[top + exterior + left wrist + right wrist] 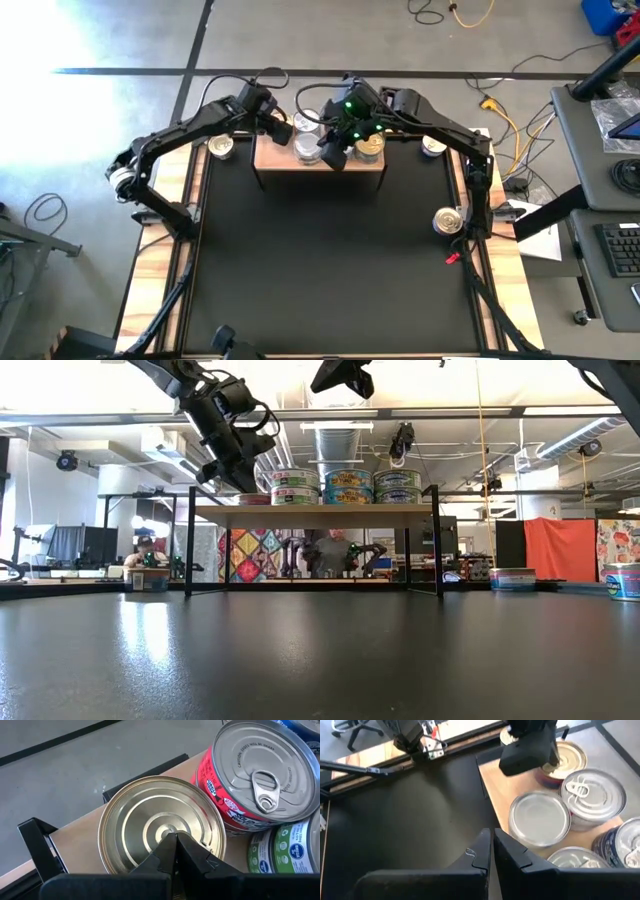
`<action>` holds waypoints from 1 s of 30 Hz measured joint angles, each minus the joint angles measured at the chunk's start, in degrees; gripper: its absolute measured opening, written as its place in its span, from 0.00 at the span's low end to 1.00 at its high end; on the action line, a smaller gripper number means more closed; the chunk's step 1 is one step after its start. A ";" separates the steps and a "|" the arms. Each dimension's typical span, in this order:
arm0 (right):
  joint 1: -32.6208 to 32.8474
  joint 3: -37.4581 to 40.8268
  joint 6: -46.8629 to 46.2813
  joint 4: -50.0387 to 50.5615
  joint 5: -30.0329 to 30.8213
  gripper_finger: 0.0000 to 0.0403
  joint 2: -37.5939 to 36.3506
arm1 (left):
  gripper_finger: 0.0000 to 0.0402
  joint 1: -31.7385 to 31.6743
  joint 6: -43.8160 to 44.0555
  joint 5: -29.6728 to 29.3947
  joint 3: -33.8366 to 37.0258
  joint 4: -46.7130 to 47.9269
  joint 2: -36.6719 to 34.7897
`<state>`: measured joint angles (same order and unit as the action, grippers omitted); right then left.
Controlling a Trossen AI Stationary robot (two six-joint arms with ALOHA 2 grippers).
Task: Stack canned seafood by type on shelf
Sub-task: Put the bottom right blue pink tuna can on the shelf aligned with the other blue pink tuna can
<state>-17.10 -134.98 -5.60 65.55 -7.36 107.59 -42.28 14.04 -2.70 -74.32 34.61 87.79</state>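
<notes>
Both wrists: gold-lidded tin [162, 827] | beside red-label tin [255, 775]

Bright overhead light washes the floor [60, 40] white in the high view's corner, blows out the ceiling in the low view and glares off the black table [150, 635], while the gold tin lid [160, 827] just beyond the closed left fingers gleams sharply.

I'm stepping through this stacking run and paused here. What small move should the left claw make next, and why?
Probably lift the left claw straight up. It is shut and empty, tips right over the gold-lidded can on the shelf. Loose cans wait on the table edges.
</notes>
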 joint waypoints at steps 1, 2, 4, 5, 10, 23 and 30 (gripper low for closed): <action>0.11 0.00 0.10 0.50 0.01 0.03 0.00 | 0.00 0.00 0.00 0.00 0.00 0.04 0.00; 0.24 0.04 0.13 1.06 0.02 0.03 0.00 | 0.00 0.00 0.00 0.00 0.00 0.02 0.00; 0.39 0.04 0.59 2.72 -0.02 0.03 0.00 | 0.00 -0.01 -0.26 0.02 0.00 0.10 -0.08; 0.39 0.04 1.09 3.85 -0.02 0.03 0.00 | 0.00 -0.06 -0.61 0.02 0.00 0.11 -0.14; 0.39 0.09 2.55 7.26 0.01 0.03 0.10 | 0.00 -0.11 -1.06 0.09 0.00 0.08 -0.23; 0.35 0.11 3.69 13.69 0.05 0.03 0.29 | 0.00 -0.39 -5.09 -2.72 0.22 0.20 -3.10; 0.51 0.44 1.94 13.89 0.05 0.03 1.25 | 0.09 -0.37 -6.25 -0.03 0.20 -0.07 -6.14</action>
<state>-16.59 -134.54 -3.67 79.44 -7.30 108.84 -42.65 7.80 -2.73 -74.13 34.54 81.65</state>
